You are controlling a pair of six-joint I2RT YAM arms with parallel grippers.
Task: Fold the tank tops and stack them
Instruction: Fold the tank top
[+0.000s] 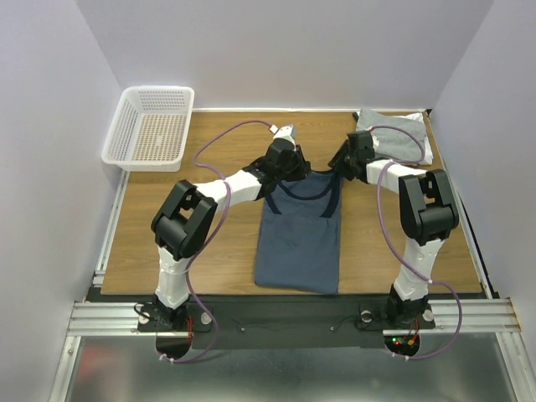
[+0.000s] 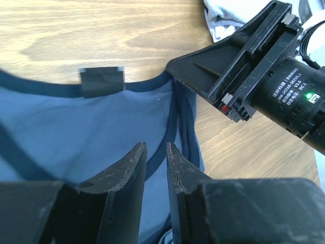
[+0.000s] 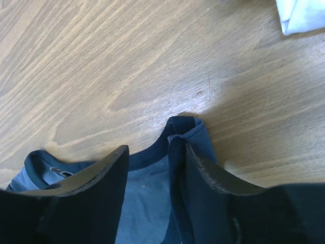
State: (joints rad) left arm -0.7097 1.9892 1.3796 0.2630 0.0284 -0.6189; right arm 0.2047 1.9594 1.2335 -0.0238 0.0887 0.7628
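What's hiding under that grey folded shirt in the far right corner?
A folded white tank top peeks out beneath the grey one, along its near right edge. Anything else between or below them is covered by the cloth, so I cannot tell.

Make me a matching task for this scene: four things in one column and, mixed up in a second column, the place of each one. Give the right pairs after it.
Things
1. basket
2. navy tank top
3. grey tank top
4. black label

Places
A. folded, at the far right corner of the table
B. on the neckline of the navy tank top
C. at the far left corner of the table
D. spread flat in the middle of the table

Pairs: 1-C, 2-D, 3-A, 4-B
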